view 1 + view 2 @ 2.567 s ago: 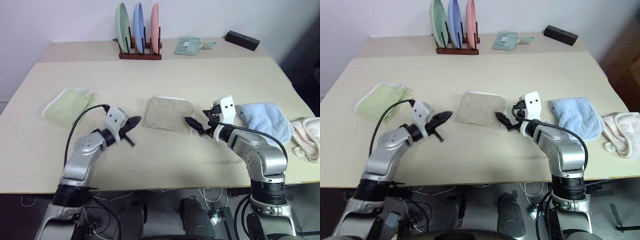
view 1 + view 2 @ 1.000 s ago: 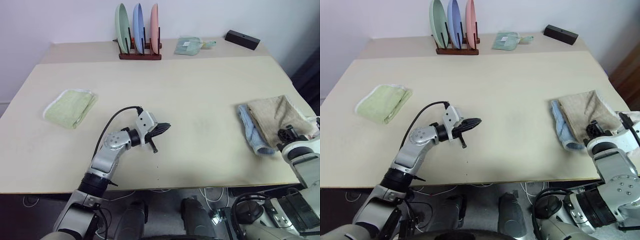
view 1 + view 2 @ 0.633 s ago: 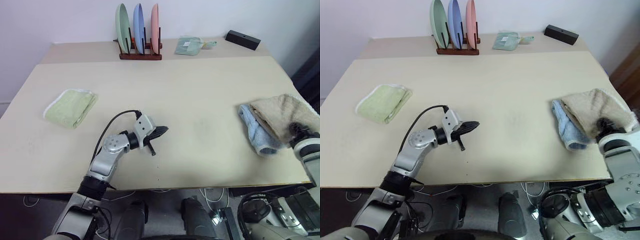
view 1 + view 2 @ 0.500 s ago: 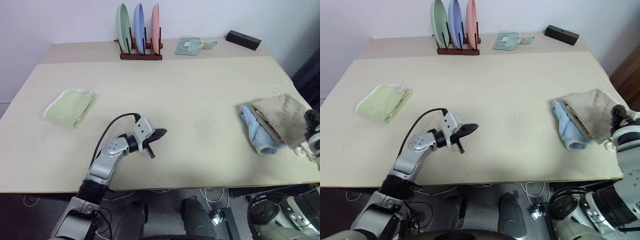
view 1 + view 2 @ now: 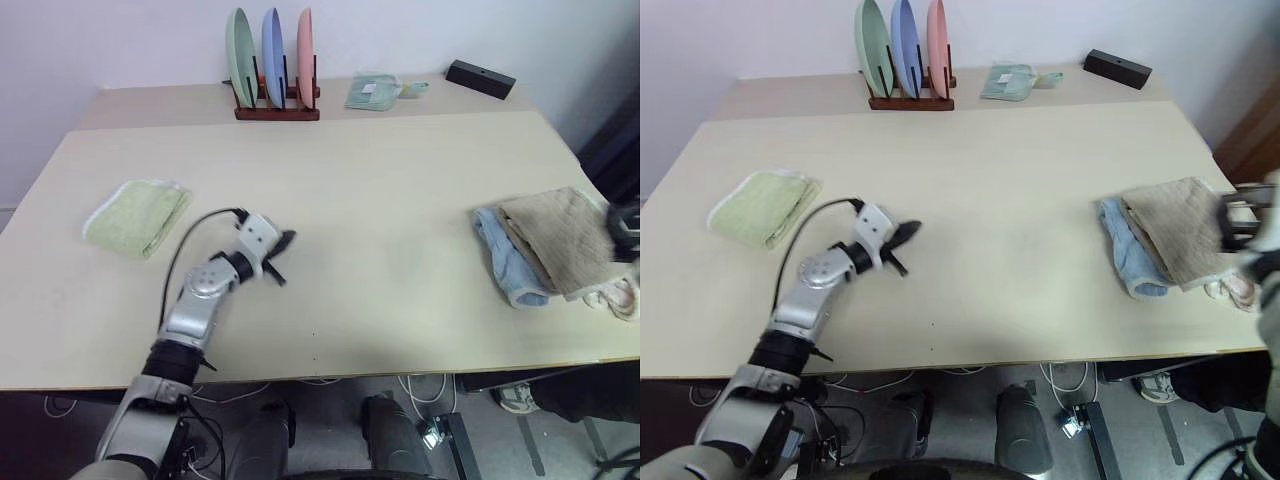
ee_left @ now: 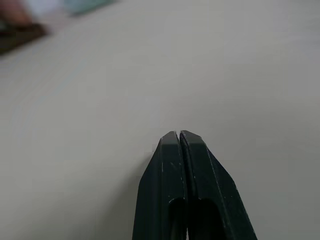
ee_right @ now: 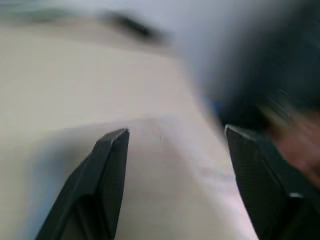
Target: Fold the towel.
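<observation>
The beige towel (image 5: 555, 235) lies folded at the table's right side, resting partly on a light blue towel (image 5: 500, 262). My right gripper (image 7: 176, 132) hovers blurred at the right edge of the head views, just beside the beige towel, and its wrist view shows the fingers (image 7: 107, 170) spread open with nothing between them. My left gripper (image 5: 283, 240) is shut and empty, held low over bare table left of centre, far from the towel. In its wrist view the two black fingers (image 6: 179, 145) are pressed together.
A folded light green towel (image 5: 138, 215) lies at the left. A pinkish-white cloth (image 5: 620, 295) sits at the right table edge. At the back stand a rack of plates (image 5: 272, 75), a small green cloth (image 5: 372, 92) and a black box (image 5: 480, 78).
My right gripper has let go of the beige towel and lifted away toward the right edge. The left arm has moved only a little, still shut.
</observation>
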You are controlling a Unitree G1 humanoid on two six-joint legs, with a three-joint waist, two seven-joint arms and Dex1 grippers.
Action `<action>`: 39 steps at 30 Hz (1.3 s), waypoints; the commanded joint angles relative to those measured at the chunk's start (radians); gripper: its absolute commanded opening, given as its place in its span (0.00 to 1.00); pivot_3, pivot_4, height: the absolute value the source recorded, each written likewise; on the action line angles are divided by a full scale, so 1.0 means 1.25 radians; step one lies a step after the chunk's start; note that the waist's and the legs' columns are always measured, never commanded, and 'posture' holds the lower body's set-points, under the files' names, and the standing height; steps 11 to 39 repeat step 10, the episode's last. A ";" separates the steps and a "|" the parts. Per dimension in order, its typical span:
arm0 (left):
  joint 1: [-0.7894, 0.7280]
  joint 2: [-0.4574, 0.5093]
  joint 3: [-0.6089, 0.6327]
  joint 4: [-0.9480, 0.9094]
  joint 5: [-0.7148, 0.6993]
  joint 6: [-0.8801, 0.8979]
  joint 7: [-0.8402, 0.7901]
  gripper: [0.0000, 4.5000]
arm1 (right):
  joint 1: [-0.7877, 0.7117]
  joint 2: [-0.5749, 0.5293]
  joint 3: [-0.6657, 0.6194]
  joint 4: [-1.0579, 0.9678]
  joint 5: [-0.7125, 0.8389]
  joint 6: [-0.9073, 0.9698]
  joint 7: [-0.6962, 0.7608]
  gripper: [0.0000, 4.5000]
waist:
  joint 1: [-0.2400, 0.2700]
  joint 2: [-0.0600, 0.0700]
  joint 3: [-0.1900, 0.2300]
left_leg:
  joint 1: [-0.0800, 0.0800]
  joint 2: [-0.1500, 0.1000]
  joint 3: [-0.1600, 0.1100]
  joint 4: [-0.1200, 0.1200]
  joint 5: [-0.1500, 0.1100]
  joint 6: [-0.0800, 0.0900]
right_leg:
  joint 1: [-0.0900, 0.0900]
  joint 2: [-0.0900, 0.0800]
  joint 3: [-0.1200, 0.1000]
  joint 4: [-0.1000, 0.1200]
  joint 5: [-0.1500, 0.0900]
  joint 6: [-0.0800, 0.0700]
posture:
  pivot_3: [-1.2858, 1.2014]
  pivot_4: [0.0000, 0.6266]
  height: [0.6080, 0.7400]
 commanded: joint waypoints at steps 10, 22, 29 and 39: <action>0.135 0.059 0.081 -0.143 -0.053 0.014 -0.024 0.00 | -0.145 0.071 0.252 0.212 -0.020 -0.196 0.203 0.69 | 0.011 -0.002 0.001 | -0.001 0.000 0.000 0.000 0.000 0.000 | 0.000 0.000 0.000 -0.003 0.001 -0.001 | 0.52 0.24 1.00; 0.135 0.059 0.081 -0.143 -0.053 0.014 -0.024 0.00 | -0.145 0.071 0.252 0.212 -0.020 -0.196 0.203 0.69 | 0.011 -0.002 0.001 | -0.001 0.000 0.000 0.000 0.000 0.000 | 0.000 0.000 0.000 -0.003 0.001 -0.001 | 0.52 0.24 1.00; 0.135 0.059 0.081 -0.143 -0.053 0.014 -0.024 0.00 | -0.145 0.071 0.252 0.212 -0.020 -0.196 0.203 0.69 | 0.011 -0.002 0.001 | -0.001 0.000 0.000 0.000 0.000 0.000 | 0.000 0.000 0.000 -0.003 0.001 -0.001 | 0.52 0.24 1.00; 0.135 0.059 0.081 -0.143 -0.053 0.014 -0.024 0.00 | -0.145 0.071 0.252 0.212 -0.020 -0.196 0.203 0.69 | 0.011 -0.002 0.001 | -0.001 0.000 0.000 0.000 0.000 0.000 | 0.000 0.000 0.000 -0.003 0.001 -0.001 | 0.52 0.24 1.00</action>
